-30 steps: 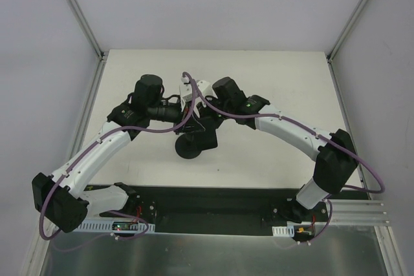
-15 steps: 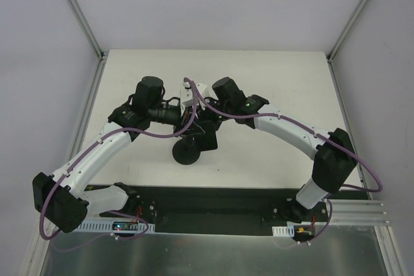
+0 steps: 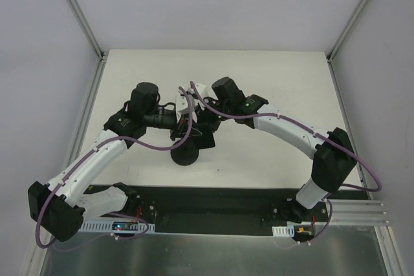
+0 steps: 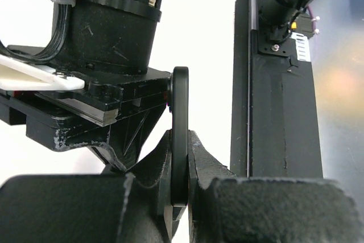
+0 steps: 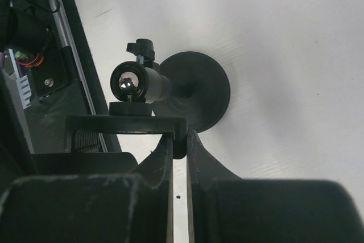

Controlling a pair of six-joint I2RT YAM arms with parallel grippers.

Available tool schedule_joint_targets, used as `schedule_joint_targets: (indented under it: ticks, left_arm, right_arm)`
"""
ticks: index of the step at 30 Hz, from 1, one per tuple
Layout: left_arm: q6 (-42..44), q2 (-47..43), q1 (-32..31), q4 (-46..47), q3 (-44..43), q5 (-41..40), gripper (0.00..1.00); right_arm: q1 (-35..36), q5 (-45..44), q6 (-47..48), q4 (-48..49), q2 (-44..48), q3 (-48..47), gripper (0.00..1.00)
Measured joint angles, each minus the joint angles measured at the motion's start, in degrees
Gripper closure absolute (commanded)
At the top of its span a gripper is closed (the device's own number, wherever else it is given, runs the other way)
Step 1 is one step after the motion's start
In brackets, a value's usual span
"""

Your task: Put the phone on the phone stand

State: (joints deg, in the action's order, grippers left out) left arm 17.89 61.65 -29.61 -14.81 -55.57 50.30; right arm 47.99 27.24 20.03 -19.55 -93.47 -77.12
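The black phone stand shows in the right wrist view with its round disc base (image 5: pixel 196 89), ball joint and clamp head (image 5: pixel 133 83). My right gripper (image 5: pixel 179 138) is shut on the lip at the end of the clamp head's flat bar. My left gripper (image 4: pixel 179 140) is shut on a thin black slab seen edge-on, apparently the phone (image 4: pixel 180 106), right beside the right gripper's fingers. In the top view both grippers, left (image 3: pixel 183 131) and right (image 3: pixel 202 128), meet over the disc base (image 3: pixel 184 154). How the phone sits in the clamp is hidden.
The white table (image 3: pixel 272 88) lies all around the stand. The black base rail (image 3: pixel 213 201) with both arm mounts runs along the near edge and also shows in the left wrist view (image 4: pixel 284 140). Grey walls and metal frame posts stand behind and at the sides.
Both grippers and the stand have shifted slightly toward the near edge. The left arm's elbow has swung left. Both grips are unchanged.
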Motion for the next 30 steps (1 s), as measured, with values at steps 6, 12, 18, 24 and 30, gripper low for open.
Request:
schedule_joint_targets:
  ticks: [6, 12, 18, 24, 30]
  left_arm:
    - [1.1, 1.8, 0.8, -1.4, -0.9, 4.7, 1.0]
    - [3.1, 2.1, 1.1, -4.5, -1.3, 3.2, 1.0]
    - [4.4, 1.8, 1.2, -5.9, -1.4, 1.0, 1.0]
    - [3.4, -1.4, 0.3, -7.0, -1.2, -7.8, 1.0]
    - [-3.0, -6.2, -1.6, -7.5, -0.3, -21.9, 1.0]
  right_arm:
    - [0.4, 4.1, 3.3, -3.8, -1.0, -1.6, 0.99]
    - [0.2, 6.2, 6.6, -7.7, -2.7, -4.6, 0.99]
    - [0.2, 5.4, 7.1, -7.7, -2.8, -5.0, 0.99]
    - [0.3, -1.0, 1.9, -4.0, -2.7, -4.5, 0.99]
    - [2.0, -11.8, -5.6, 2.6, 2.1, 0.6, 0.99]
